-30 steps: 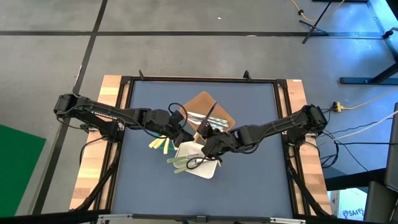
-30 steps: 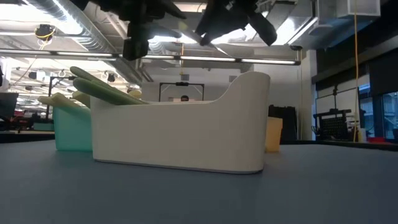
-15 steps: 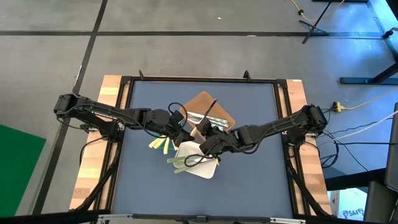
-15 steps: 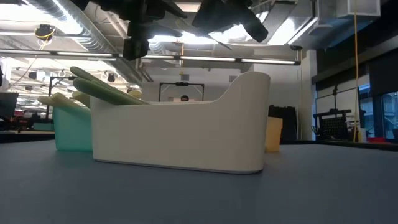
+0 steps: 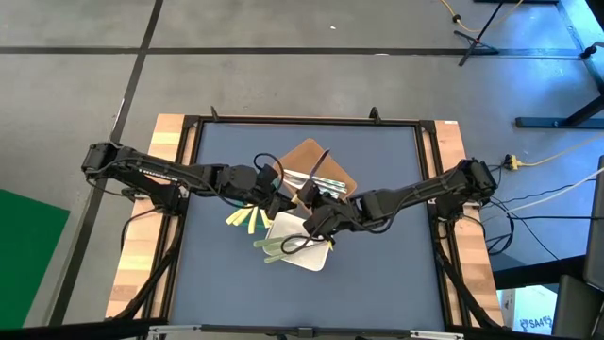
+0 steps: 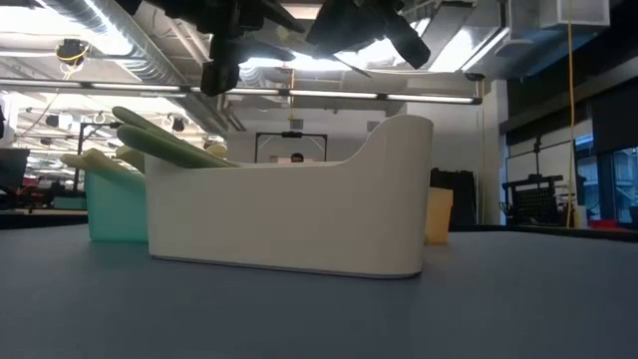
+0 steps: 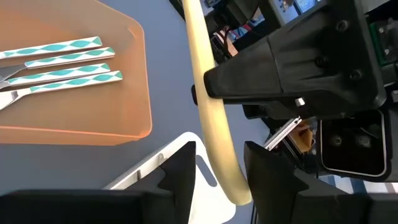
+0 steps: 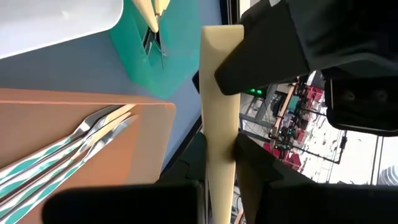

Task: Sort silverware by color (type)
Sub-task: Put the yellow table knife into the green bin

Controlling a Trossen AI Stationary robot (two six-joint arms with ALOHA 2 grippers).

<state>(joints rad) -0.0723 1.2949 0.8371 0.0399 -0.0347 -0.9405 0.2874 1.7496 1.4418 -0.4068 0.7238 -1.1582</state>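
Observation:
A pale yellow piece of silverware (image 7: 208, 93) hangs in the air above the white tray (image 5: 307, 253), between my two grippers. My right gripper (image 8: 219, 149) is shut on it. My left gripper (image 7: 221, 168) is open, one finger on each side of the handle's rounded end (image 7: 235, 190); whether a finger touches it I cannot tell. Silvery-blue pieces (image 7: 56, 62) lie on the brown tray (image 5: 307, 156). Pale green pieces (image 5: 274, 247) lean on the white tray's rim. Yellow pieces (image 5: 241, 219) stick out of the green tray (image 6: 115, 214). My right gripper pinches the pale yellow handle (image 8: 219, 124) between its two fingers. It comes from the table's right, slanting down. The handle runs on forward from the fingers toward my left gripper. The piece is lifted clear of the trays and the table.
The three trays stand close together in the middle of the blue table (image 5: 377, 274), right under both grippers. Bare table lies on all sides of them. A black cable loop (image 5: 294, 246) hangs over the white tray.
My right gripper has tipped and turned a little with the yellow piece, staying in place. The trays and the pieces in them have not moved.

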